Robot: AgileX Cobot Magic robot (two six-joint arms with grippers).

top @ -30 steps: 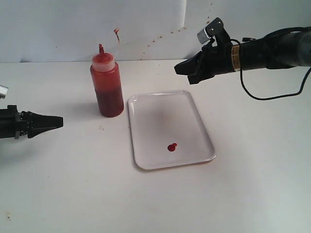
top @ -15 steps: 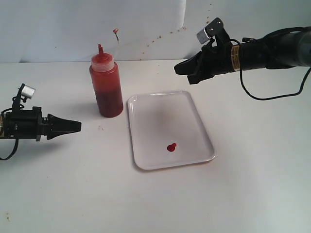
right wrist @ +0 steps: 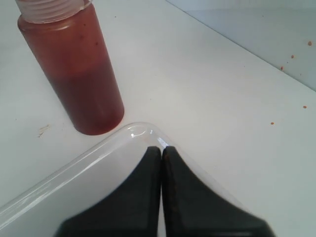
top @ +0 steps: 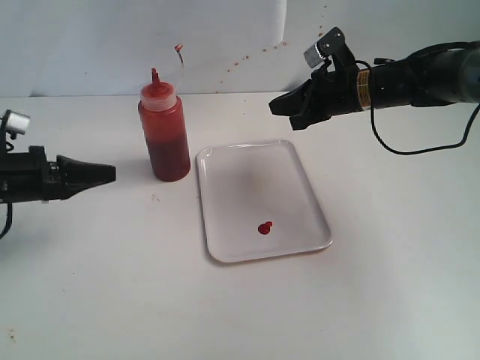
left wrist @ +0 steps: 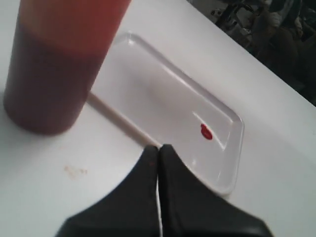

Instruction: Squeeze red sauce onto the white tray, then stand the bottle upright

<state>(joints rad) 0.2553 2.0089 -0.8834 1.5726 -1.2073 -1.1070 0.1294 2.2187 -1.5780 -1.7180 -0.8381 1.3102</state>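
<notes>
1. standing upright just beside the white tray's far left corner, the bottle touches neither gripper.
2. a small blob of red sauce lies on the white tray near its front edge.
3. left gripper: jaws pressed together, empty, well left of the white tray.
4. right gripper: jaws together, empty, raised by the white tray's far edge.

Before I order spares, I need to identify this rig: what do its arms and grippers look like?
Both arms are black. The left gripper and right gripper are black wedges tapering to a point. Each wrist carries a silver-capped camera. The right arm has a yellowish band and a looping black cable.
</notes>
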